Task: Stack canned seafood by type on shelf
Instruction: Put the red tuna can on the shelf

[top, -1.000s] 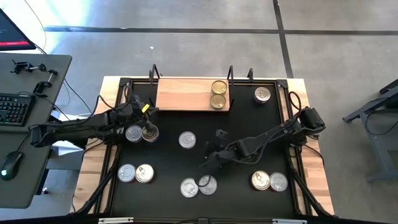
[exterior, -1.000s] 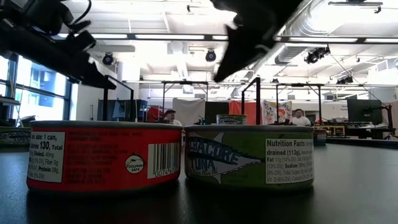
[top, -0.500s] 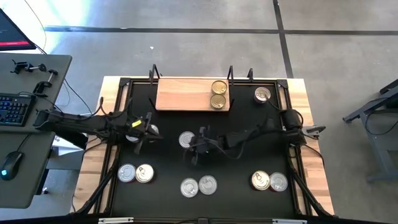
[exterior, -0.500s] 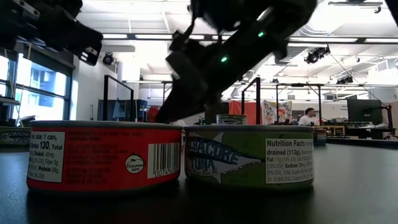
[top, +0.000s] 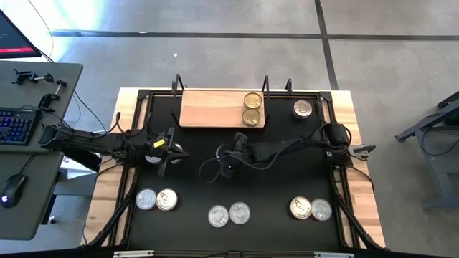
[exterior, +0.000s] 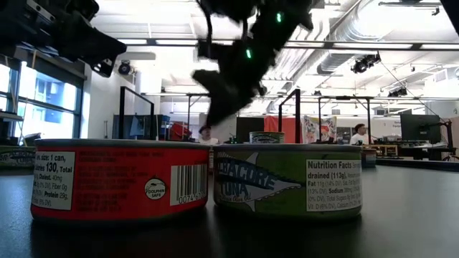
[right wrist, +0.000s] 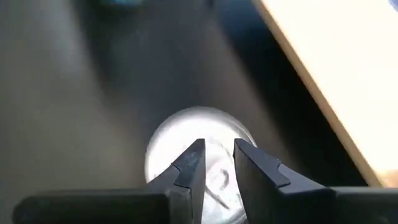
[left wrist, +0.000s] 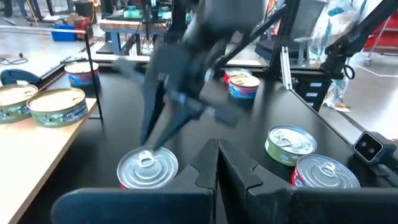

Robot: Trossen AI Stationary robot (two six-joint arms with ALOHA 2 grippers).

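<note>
The bench (top: 362, 208) carries a large black mat (top: 280, 186), and at the mat's far edge lies the wooden shelf (top: 211, 109). Two gold-lidded tins (top: 252, 109) sit touching each other at the shelf's right end; the rest of the board is bare wood.

The left arm reaches in from the left side, its gripper (top: 166, 150) above the mat's left part, fingers (left wrist: 208, 167) pressed together with nothing between them. The right arm stretches across from the right edge, its gripper (top: 226, 163) near the mat's middle, just in front of the shelf. Its fingers (right wrist: 189, 165) stand a narrow gap apart above a silver-lidded tin (right wrist: 196, 165), not gripping it.

Other tins lie in pairs along the near part of the mat: one pair left (top: 156, 200), one middle (top: 229, 213), one right (top: 310, 208). A single tin (top: 303, 109) sits beside the shelf's right end. In the low view, the middle pair shows as a red-labelled tin (exterior: 118, 179) touching a green tuna tin (exterior: 287, 179).
</note>
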